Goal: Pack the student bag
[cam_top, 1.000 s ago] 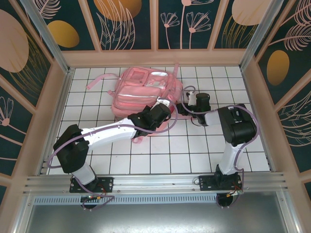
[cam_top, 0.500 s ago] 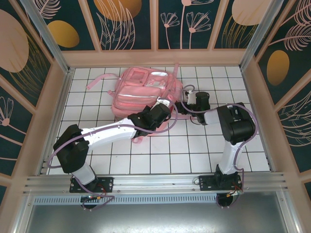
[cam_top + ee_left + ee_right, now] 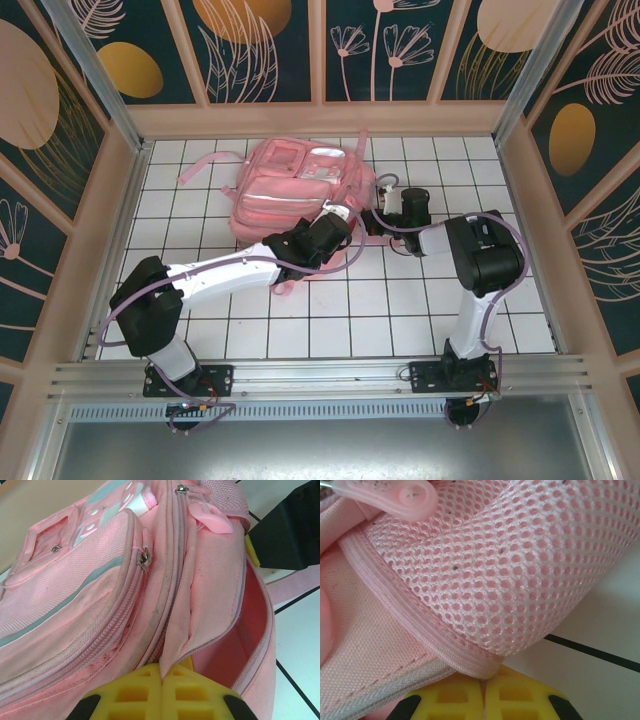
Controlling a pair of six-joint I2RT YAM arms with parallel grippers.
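The student bag [image 3: 295,185], a light-pink backpack, lies at the back middle of the tiled table. My left gripper [image 3: 340,217] is at its near right corner. In the left wrist view its yellow fingers [image 3: 135,695] are shut on a fold of pink fabric beside the gaping main zip opening [image 3: 250,625] of the bag [image 3: 75,595]. My right gripper [image 3: 377,215] is at the bag's right side. In the right wrist view this gripper [image 3: 483,681] is shut on the stitched rim under the pink mesh side pocket [image 3: 510,570]. A pink zip pull [image 3: 395,495] hangs above.
Thin pink straps [image 3: 205,165] trail off the bag's left side and another strap [image 3: 362,142] off its top right. Wooden walls with painted panels enclose the white tiled table [image 3: 400,310] on three sides. The right gripper's black body [image 3: 290,530] sits close beside the bag's opening.
The right gripper has moved slightly left onto the bag's side and closed on its edge. The left arm and the bag have held still.
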